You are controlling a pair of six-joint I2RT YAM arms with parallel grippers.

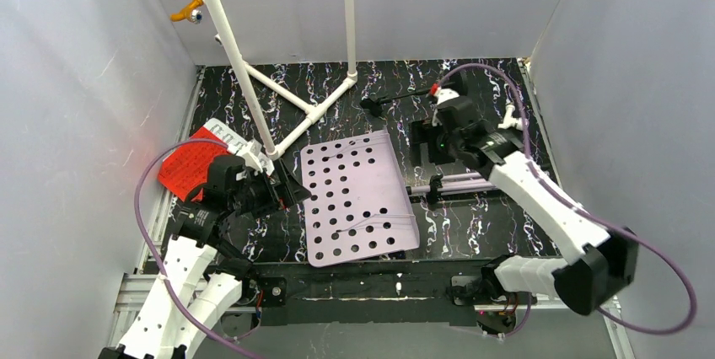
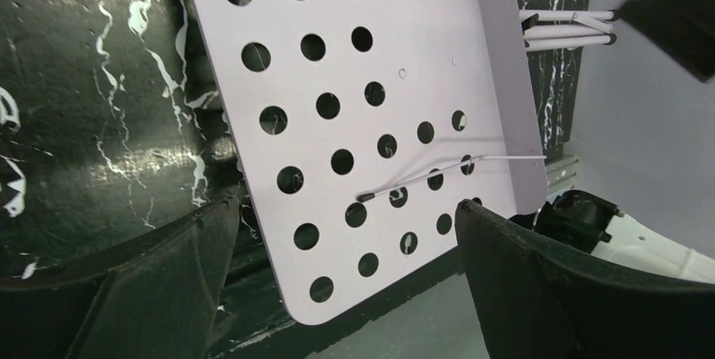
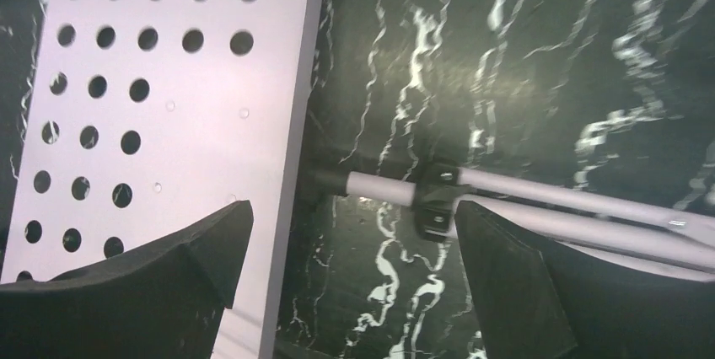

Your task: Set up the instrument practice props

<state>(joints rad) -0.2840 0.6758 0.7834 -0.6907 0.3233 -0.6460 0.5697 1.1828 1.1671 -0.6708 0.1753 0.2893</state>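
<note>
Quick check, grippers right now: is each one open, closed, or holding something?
Left gripper: open, holding nothing.
Right gripper: open, holding nothing.

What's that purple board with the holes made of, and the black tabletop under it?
The purple board looks like thin painted metal or hard plastic, which is unclear: smooth matte lilac, cleanly punched round holes, rounded corner. The tabletop looks like a glossy black covering printed with white marble-like veins; it shows soft glare.

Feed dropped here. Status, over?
Left gripper open, empty. Right gripper open, empty. Stand lying flat between them. Pipe frame close beside left.
</note>
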